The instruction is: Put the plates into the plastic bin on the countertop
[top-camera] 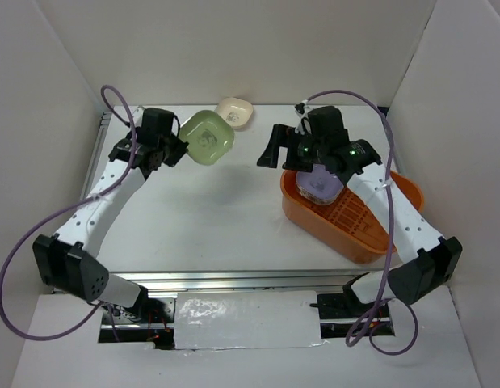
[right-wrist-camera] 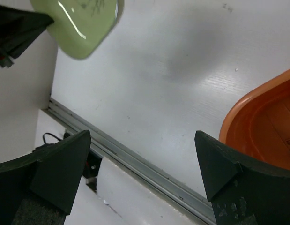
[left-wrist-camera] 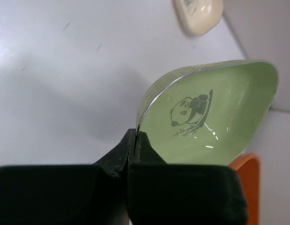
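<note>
My left gripper [top-camera: 182, 147] is shut on the rim of a green plate [top-camera: 207, 138] with a panda print and holds it tilted above the white countertop [top-camera: 217, 218]; the pinch shows in the left wrist view [left-wrist-camera: 135, 138], with the green plate [left-wrist-camera: 210, 122] to its right. A cream plate [top-camera: 234, 112] lies at the back, also seen in the left wrist view [left-wrist-camera: 198, 14]. The orange plastic bin [top-camera: 399, 194] stands at right with a purple plate [top-camera: 318, 184] in it. My right gripper [top-camera: 275, 147] is open and empty, left of the bin [right-wrist-camera: 266, 122].
White walls enclose the back and both sides. A metal rail [top-camera: 233, 279] runs along the countertop's front edge, also in the right wrist view [right-wrist-camera: 135, 161]. Purple cables loop from both arms.
</note>
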`<state>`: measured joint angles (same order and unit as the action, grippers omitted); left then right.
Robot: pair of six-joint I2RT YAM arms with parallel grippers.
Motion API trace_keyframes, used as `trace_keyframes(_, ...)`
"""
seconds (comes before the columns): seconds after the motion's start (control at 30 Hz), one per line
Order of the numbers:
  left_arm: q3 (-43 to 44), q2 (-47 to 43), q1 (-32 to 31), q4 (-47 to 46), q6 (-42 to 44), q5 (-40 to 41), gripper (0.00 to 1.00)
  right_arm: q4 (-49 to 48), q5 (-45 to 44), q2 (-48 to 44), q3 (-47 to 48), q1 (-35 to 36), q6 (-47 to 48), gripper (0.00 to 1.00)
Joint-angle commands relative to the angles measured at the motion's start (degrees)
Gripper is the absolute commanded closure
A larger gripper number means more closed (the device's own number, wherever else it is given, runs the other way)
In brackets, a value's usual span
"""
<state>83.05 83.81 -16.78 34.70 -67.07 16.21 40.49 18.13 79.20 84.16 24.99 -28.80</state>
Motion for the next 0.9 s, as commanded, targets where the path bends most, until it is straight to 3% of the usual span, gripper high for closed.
trace_keyframes(0.0,1.8,-3.9,-2.9,15.3,3.3,2.2,1.00,2.4,-12.6,-3.0,5.2,4.3,3.7,0.00)
trace_keyframes(0.07,4.4,-5.1,-3.7,22.1,5.9,0.9,1.00,3.5,-15.6,-3.3,6.3,6.4,5.1,0.00)
trace_keyframes(0.3,7.0,-7.5,-5.9,30.7,14.7,-9.0,1.00,5.0,-15.6,-0.5,6.8,11.7,8.5,0.00)
trace_keyframes(0.43,6.3,-7.6,-6.8,31.9,17.9,-11.7,1.00,0.9,-12.7,0.6,5.1,14.6,8.0,0.03)
trace_keyframes(0.63,5.2,-8.3,-6.3,29.5,22.6,-17.3,1.00,4.9,-19.3,10.6,11.0,21.6,3.8,0.08)
trace_keyframes(0.8,7.1,-8.8,-6.0,29.1,25.5,-20.2,1.00,7.1,-25.6,14.6,11.1,23.0,-1.9,0.16)
trace_keyframes(0.87,6.5,-9.4,-5.4,28.5,26.2,-21.6,1.00,7.4,-26.6,15.0,11.0,23.3,-4.6,0.32)
